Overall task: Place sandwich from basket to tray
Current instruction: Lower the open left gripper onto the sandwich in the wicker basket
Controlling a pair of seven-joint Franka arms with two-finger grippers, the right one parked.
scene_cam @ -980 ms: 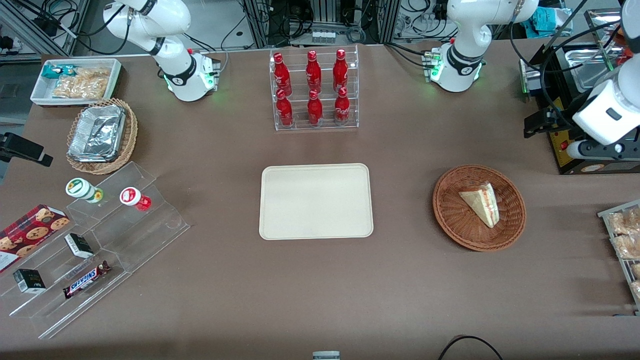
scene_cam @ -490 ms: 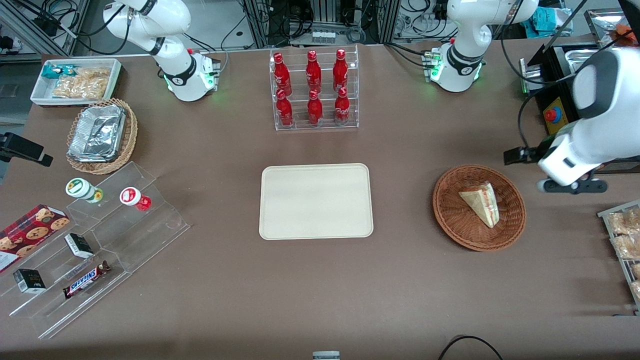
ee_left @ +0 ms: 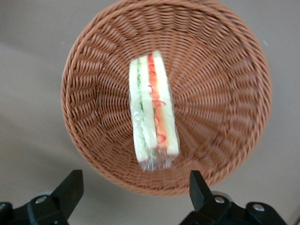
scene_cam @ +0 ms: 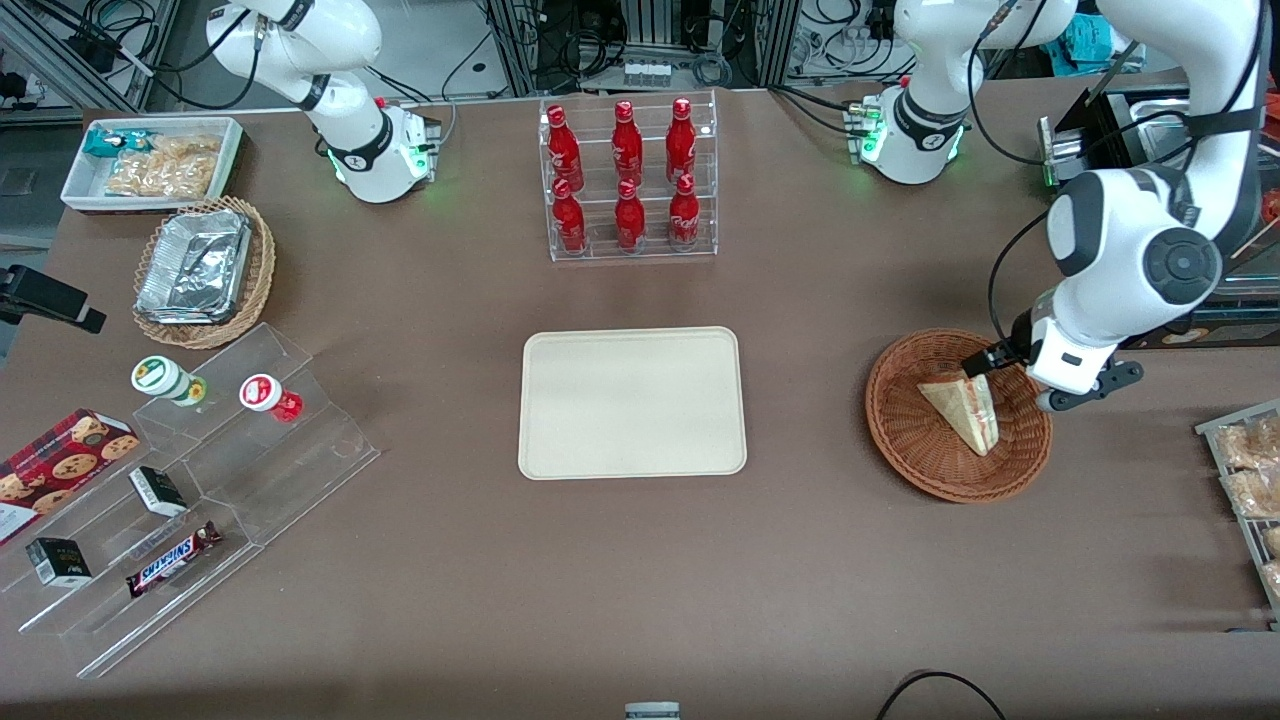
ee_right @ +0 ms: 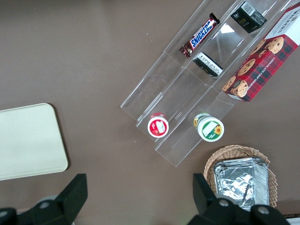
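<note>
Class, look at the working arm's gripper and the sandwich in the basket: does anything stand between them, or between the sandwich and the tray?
Nothing visible does. The gripper hangs open above the basket, and the sandwich lies plastic-wrapped in it. Only bare table separates the basket from the empty tray.

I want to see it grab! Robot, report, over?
Gripper open, above basket rim. Sandwich in basket, not gripped. Tray bare. Nothing in the way.
</note>
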